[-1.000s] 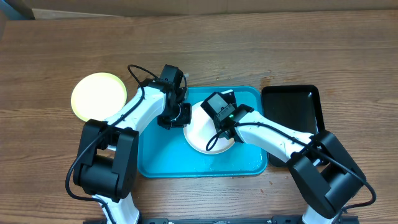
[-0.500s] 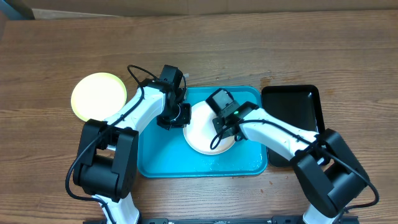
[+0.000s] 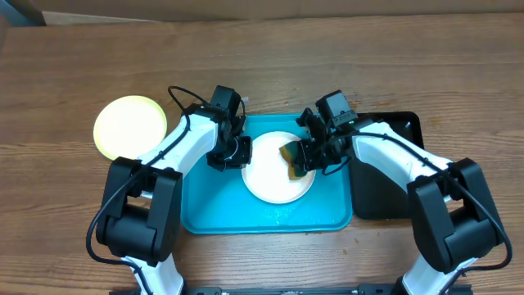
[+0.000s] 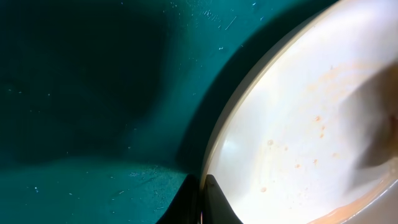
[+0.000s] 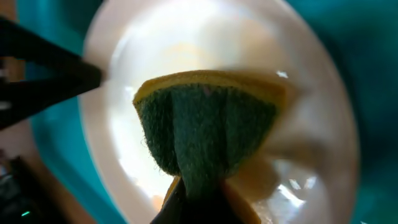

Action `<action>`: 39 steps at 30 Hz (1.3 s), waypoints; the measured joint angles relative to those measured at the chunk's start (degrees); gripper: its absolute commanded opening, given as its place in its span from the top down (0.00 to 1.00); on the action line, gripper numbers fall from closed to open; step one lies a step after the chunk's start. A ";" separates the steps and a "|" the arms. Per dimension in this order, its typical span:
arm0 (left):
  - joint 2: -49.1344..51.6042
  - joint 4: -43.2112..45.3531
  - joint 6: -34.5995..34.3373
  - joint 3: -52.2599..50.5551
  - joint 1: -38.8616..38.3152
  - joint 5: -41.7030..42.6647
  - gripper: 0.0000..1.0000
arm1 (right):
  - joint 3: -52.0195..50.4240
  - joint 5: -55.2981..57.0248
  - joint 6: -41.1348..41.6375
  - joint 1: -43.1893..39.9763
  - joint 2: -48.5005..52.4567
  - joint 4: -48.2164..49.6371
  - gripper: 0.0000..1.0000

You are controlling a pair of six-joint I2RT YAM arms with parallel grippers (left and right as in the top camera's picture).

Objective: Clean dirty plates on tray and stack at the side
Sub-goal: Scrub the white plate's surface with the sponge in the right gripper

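On the tray [image 3: 205, 209], left gripper [image 3: 242, 154] pinches the white plate [image 3: 268, 179] rim; right gripper [image 3: 304, 157] pinches the sponge [image 3: 291, 155], which should press flat across orange specks [image 4: 318, 119].

No readable text, label or number anywhere.

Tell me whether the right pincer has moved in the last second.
Yes. The right pincer, holding the sponge, has turned and risen a little, still over the white plate's right part.
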 measured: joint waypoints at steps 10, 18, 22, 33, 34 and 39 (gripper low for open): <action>0.00 0.00 0.00 0.00 0.00 0.02 0.96 | 15.04 0.96 -0.66 -1.36 0.24 -16.26 0.96; 0.00 0.02 0.00 0.00 0.00 0.02 0.96 | 15.10 11.74 -0.79 -0.44 0.24 -18.56 0.96; 0.00 0.02 0.00 0.00 0.00 0.02 0.96 | 12.87 15.47 -0.76 0.90 0.24 -16.28 0.96; 0.00 0.02 0.00 0.00 0.00 0.02 0.96 | 6.27 18.45 -0.81 2.62 0.26 -8.15 0.96; 0.00 0.02 0.00 -0.02 0.00 0.02 0.96 | 5.86 18.51 -0.81 2.62 0.28 -7.96 0.96; 0.00 0.02 0.00 -0.02 0.00 0.02 0.96 | 5.20 18.51 -0.76 2.62 0.28 -7.34 0.96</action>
